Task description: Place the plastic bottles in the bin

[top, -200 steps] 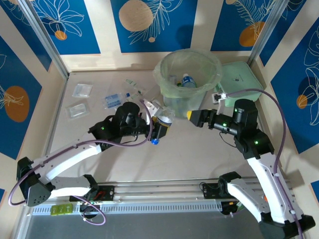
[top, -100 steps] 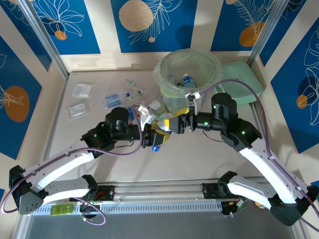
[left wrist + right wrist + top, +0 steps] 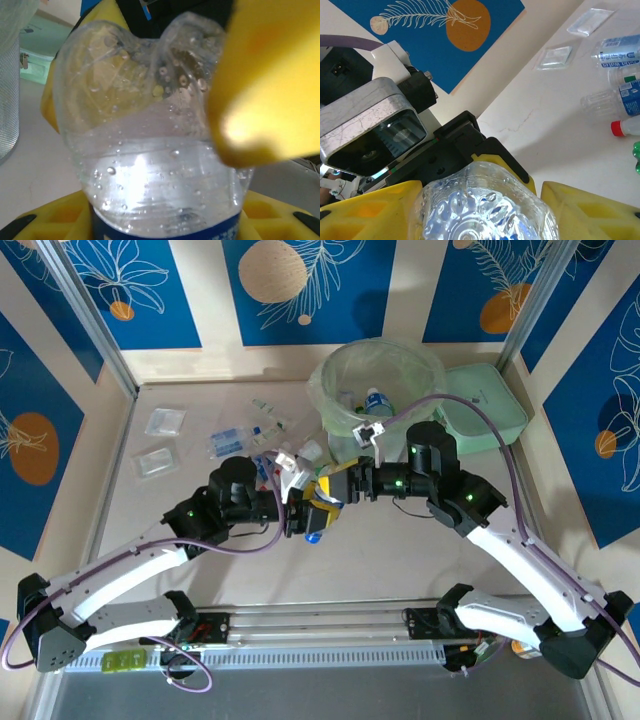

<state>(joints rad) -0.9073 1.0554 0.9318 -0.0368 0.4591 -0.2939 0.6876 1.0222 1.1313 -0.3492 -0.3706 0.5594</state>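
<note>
– Plastic, clear with a blue label: that was the bottle (image 3: 150,165). It was up off the surface (image 3: 400,560), slung between both arms on the near side of the bin (image 3: 322,390), not in it. The cap end pointed toward the arm bases and the dented base toward the right arm.

– So who actually had it?

– Both, lol. The left fingers (image 3: 60,210) were clamped on it around the label. The right fingers (image 3: 375,210) sat one on each side of the base, pressed against the plastic, so they looked to be grasping it too.

– Anything in the bin?

– Yeah, at least one blue-capped bottle (image 3: 375,400) lay inside. More bottles (image 3: 232,442) were lying on the surface left of the bin, near a couple of flat clear packets (image 3: 165,421).
</note>
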